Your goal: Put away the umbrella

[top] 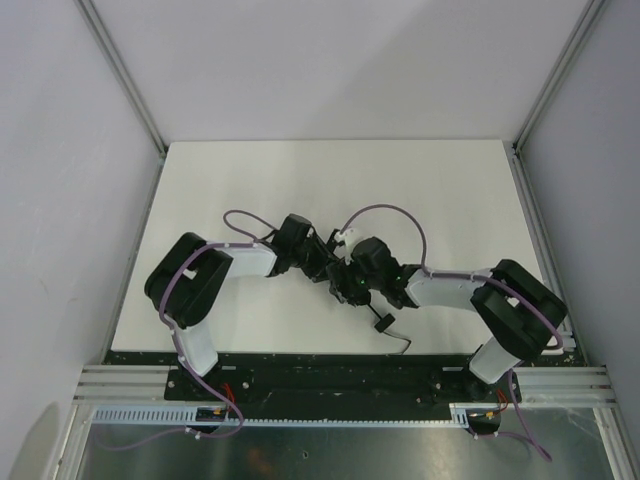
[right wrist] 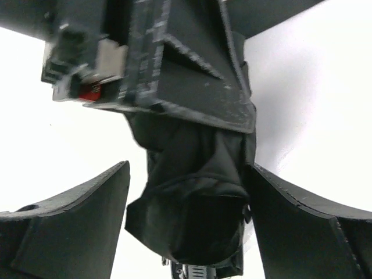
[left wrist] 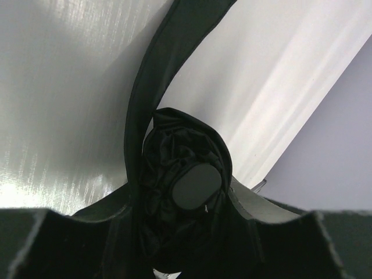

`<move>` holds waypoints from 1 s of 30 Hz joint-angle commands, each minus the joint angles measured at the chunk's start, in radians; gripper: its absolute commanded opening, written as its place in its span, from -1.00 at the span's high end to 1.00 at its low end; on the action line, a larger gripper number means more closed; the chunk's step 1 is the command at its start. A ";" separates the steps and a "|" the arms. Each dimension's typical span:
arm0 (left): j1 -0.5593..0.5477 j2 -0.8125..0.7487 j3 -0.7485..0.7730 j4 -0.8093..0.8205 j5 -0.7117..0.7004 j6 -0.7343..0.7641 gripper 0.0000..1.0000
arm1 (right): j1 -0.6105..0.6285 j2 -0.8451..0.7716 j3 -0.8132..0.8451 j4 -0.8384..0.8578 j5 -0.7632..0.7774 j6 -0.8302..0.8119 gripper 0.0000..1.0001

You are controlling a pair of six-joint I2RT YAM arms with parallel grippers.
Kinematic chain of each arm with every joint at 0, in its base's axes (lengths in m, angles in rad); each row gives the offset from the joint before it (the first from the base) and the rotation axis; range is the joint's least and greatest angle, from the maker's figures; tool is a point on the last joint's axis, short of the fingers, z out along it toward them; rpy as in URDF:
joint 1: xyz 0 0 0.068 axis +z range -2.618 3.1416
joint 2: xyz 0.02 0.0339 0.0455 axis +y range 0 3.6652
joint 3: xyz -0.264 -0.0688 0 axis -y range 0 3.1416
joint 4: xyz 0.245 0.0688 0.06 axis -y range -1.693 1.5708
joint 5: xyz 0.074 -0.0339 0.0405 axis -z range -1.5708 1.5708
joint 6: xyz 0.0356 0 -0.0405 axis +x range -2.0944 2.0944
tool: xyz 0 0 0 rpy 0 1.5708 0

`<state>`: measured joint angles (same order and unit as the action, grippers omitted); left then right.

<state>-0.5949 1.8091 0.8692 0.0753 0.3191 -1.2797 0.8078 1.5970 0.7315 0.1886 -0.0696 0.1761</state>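
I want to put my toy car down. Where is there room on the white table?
The far half of the table, up to the back wall, is bare. The near middle is crowded: the left gripper and right gripper meet around the umbrella there.

My white table [top: 300, 180] lies bare toward its far edge, grey walls [top: 350, 60] rising behind it. A slanted aluminium post stands at each far corner: left [top: 120, 75], right [top: 560, 70]. Along the near edge runs a black plate [top: 330, 378], then a slotted white duct [top: 330, 423].
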 commanded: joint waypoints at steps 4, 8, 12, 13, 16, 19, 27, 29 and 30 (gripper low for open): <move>0.005 0.034 -0.019 -0.217 -0.070 0.018 1.00 | 0.110 0.071 0.086 -0.031 0.283 -0.068 -0.79; 0.006 0.029 -0.009 -0.240 -0.079 0.017 1.00 | 0.148 0.143 0.125 -0.016 0.465 -0.076 -0.61; 0.008 0.028 -0.010 -0.261 -0.083 0.016 1.00 | 0.157 0.172 0.130 0.019 0.555 -0.101 0.09; 0.007 0.027 -0.010 -0.262 -0.082 0.016 1.00 | 0.156 0.173 0.130 0.023 0.556 -0.106 0.34; 0.010 0.022 -0.012 -0.264 -0.081 0.021 1.00 | 0.153 0.158 0.111 0.050 0.523 -0.127 0.91; 0.019 0.014 -0.009 -0.260 -0.090 0.045 0.93 | 0.116 0.132 0.077 0.093 0.393 -0.114 0.99; 0.030 -0.001 -0.034 -0.209 -0.102 0.073 -0.06 | -0.034 0.059 -0.034 0.278 -0.074 0.001 1.00; 0.030 0.006 -0.038 -0.194 -0.097 0.076 -0.16 | -0.061 0.048 -0.053 0.321 -0.149 0.024 1.00; 0.030 0.011 -0.039 -0.189 -0.098 0.079 -0.18 | -0.072 0.044 -0.057 0.333 -0.183 0.034 1.00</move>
<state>-0.5823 1.7992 0.8860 0.0101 0.3038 -1.2823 0.8062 1.6981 0.7094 0.3988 -0.0612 0.1131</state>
